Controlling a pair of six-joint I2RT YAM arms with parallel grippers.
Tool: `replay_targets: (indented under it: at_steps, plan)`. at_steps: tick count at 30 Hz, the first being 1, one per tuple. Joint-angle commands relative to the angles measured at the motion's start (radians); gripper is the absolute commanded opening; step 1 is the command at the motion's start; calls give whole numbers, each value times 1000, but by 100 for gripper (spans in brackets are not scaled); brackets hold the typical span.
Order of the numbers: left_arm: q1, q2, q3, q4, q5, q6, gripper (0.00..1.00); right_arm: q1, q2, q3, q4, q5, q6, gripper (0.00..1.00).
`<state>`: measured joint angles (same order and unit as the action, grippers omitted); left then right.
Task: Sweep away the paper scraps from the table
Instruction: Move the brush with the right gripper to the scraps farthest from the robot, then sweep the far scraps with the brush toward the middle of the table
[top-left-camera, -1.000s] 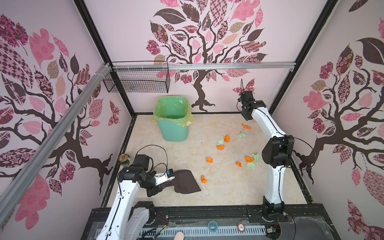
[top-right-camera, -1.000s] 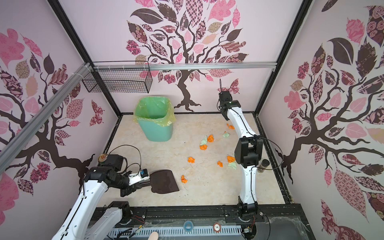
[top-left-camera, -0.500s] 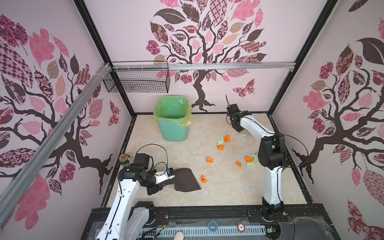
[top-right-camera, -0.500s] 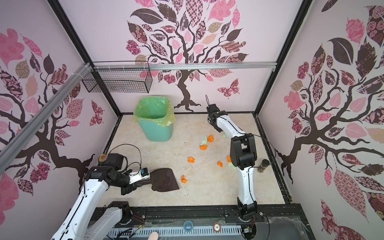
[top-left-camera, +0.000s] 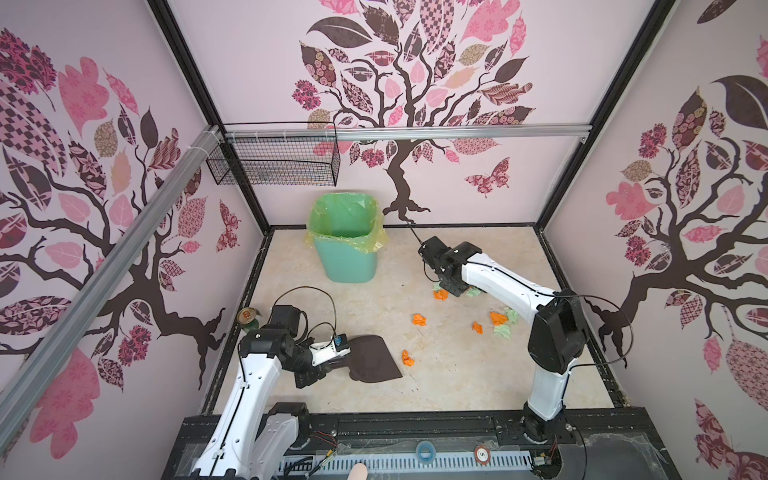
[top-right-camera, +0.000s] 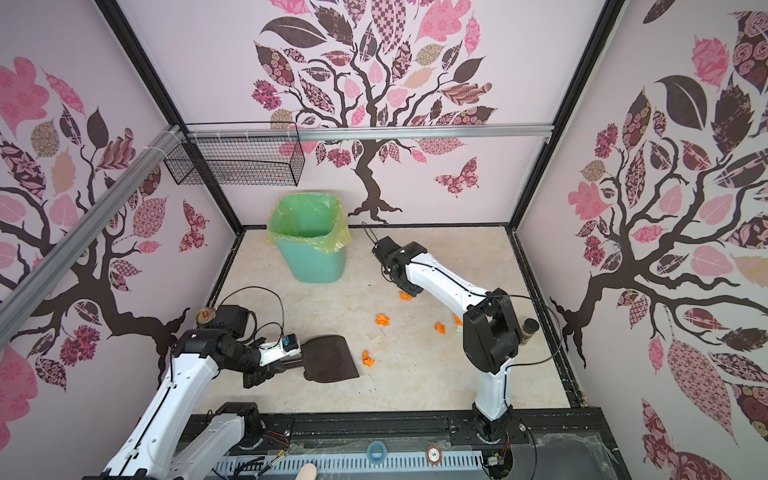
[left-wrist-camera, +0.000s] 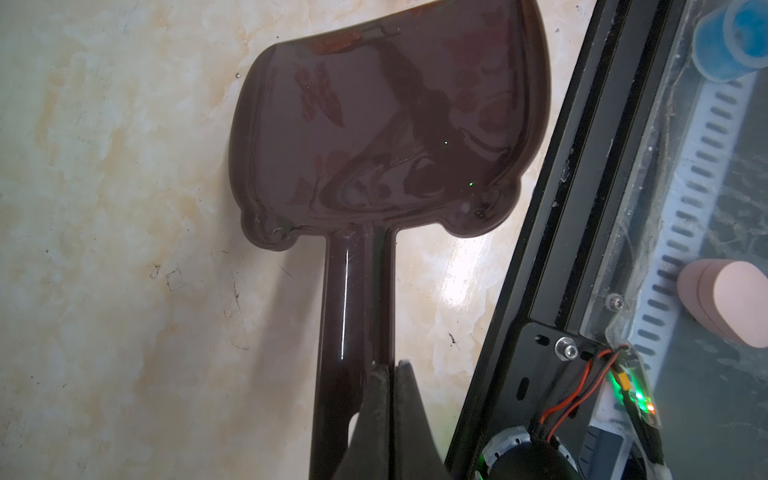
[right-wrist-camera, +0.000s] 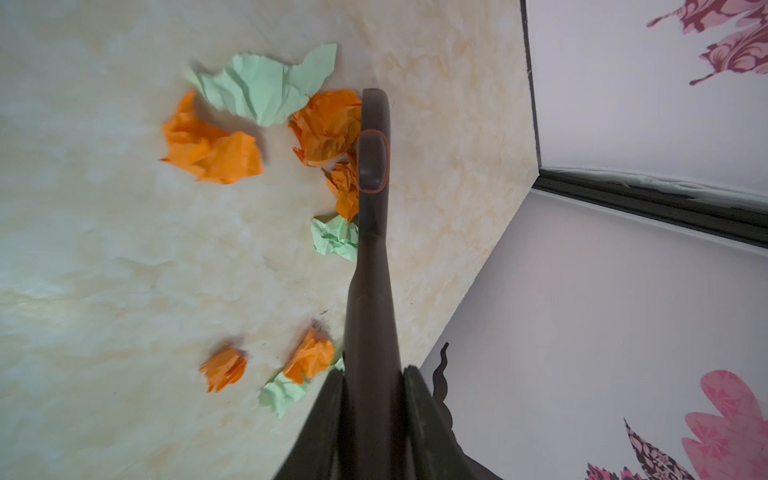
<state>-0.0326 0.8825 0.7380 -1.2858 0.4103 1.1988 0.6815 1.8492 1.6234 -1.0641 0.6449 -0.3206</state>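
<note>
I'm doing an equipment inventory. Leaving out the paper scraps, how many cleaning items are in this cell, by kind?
dustpan: 1
brush: 1
bin: 1
Total: 3

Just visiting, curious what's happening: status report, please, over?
Left gripper shut on dustpan, flat on table. Right gripper shut on brush, set against paper scraps. Bin not in the way.

The left arm (top-left-camera: 253, 386) folded low, left gripper (left-wrist-camera: 386, 374) clamped on dustpan handle (left-wrist-camera: 353, 299); right arm (top-left-camera: 498, 282) stretched forward, right gripper (right-wrist-camera: 374, 386) clamped on dark handle (right-wrist-camera: 370, 291)
</note>
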Motion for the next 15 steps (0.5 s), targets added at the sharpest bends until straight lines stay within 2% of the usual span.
replay_targets:
  at_steps: [1,5,8,10,15]
  plan:
    - [-2,-4,8,3,18,-6,0,76,-74,8,-143,-95,127,0]
    - [-3,4,4,0,6,-1,0,104,-114,101,-225,-45,193,0]
    - [-3,6,4,0,1,2,0,92,-117,184,-253,31,178,0]
    - [-2,8,5,1,1,0,0,62,-113,229,-216,39,133,0]
    - [-3,27,10,6,16,-18,0,-6,-36,239,41,82,-121,0]
